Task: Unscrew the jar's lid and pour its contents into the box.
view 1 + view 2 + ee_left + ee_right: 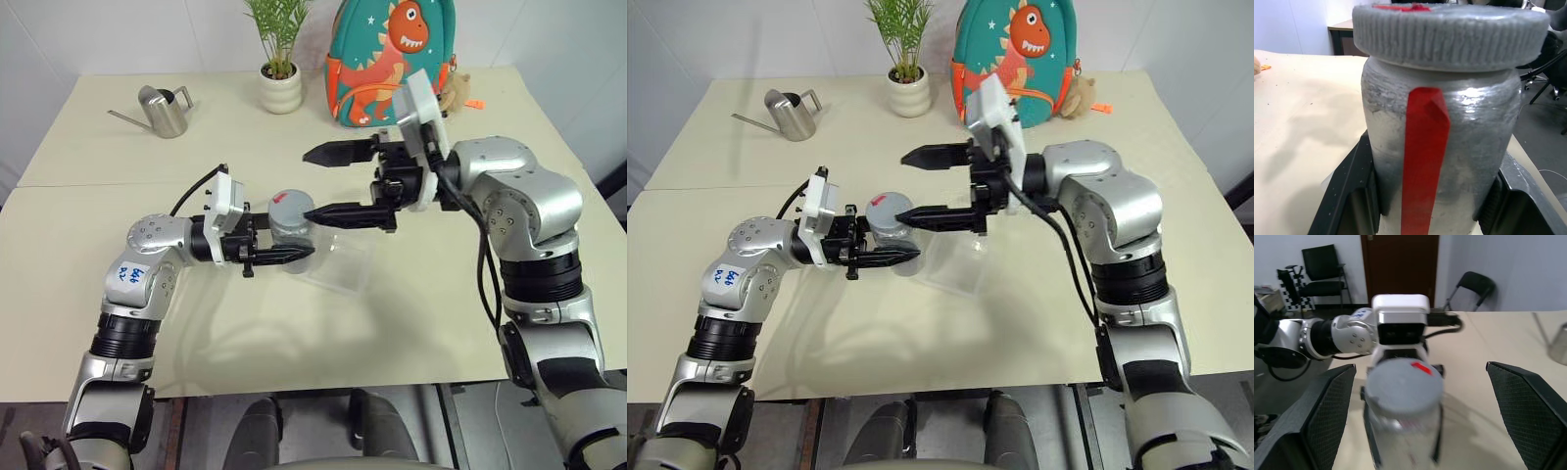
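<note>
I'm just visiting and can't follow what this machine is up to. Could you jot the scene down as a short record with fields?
Surface: beige table
Jar: silvery jar with a red stripe, upright
Lid: grey lid, on the jar
Left gripper: left gripper shut on the jar's sides
Right gripper: right gripper open, fingers still short of the lid, not gripping
Box: clear box on the table, just to the right of the jar
Background: watering can, potted plant, dinosaur backpack
</note>
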